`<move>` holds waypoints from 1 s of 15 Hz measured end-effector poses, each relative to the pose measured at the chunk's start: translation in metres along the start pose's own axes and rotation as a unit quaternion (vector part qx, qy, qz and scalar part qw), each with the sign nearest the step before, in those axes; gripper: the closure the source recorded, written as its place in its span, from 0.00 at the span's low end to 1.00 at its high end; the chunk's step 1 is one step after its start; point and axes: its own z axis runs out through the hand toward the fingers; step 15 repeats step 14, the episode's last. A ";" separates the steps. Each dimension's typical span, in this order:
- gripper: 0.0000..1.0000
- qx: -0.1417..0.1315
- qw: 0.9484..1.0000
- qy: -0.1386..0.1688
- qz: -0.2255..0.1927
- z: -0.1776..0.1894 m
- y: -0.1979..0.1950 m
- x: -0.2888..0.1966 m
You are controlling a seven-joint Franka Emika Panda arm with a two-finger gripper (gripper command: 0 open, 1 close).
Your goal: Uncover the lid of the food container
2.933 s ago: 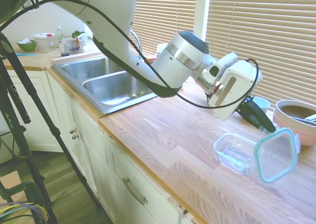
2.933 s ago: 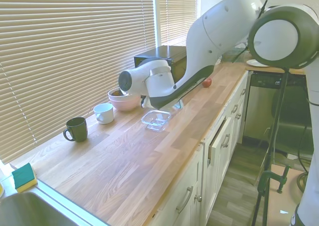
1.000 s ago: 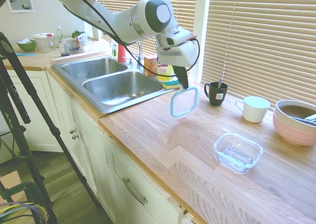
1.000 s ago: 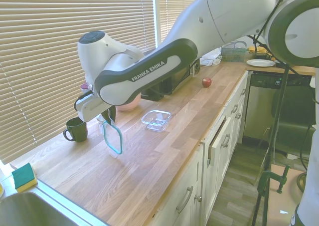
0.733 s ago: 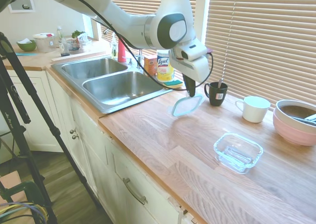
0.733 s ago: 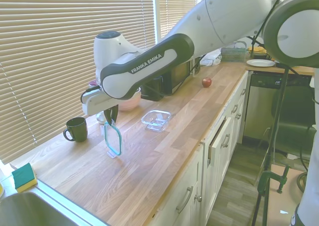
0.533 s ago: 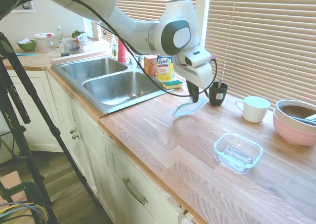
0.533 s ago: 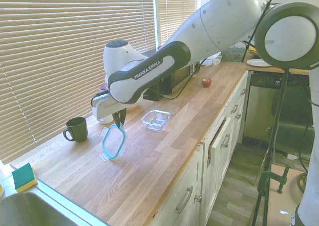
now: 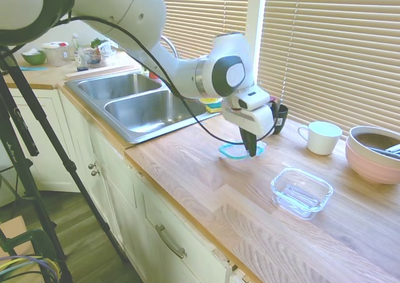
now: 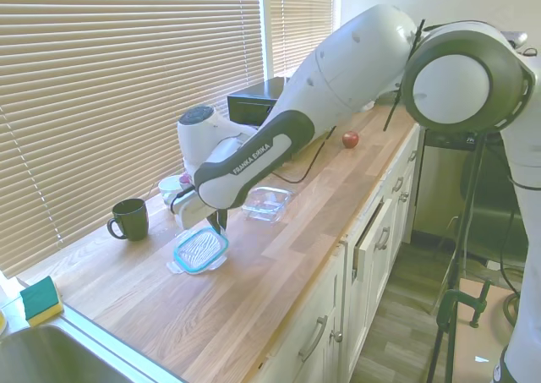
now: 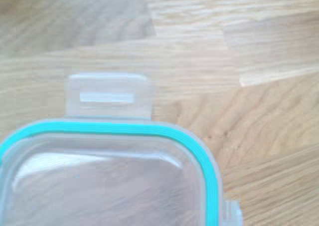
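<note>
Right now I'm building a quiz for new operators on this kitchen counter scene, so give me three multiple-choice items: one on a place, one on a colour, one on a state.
1. Where is the flat clear plastic lid with the teal rim?
A. Snapped onto the glass dish
B. Held just above the wooden counter, apart from the dish
C. In the sink

2. What colour is the mug nearest the sink?
A. Dark green
B. White
C. Pink

3. What state is the small clear glass food container in?
A. Covered
B. Tipped on its side
C. Uncovered and upright

Answers:
1. B: the lid is just above the counter, held in the fingers and apart from the food container.
2. A: the mug beside the window blinds is dark green.
3. C: the food container stands open on its base with nothing over it.
</note>
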 end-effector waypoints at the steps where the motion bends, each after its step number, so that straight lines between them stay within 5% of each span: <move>1: 1.00 -0.003 1.000 0.001 -0.001 0.005 0.002 0.000; 2: 0.00 -0.003 1.000 0.002 -0.001 0.007 0.004 0.001; 15: 0.00 0.007 1.000 0.013 0.007 -0.005 0.004 0.011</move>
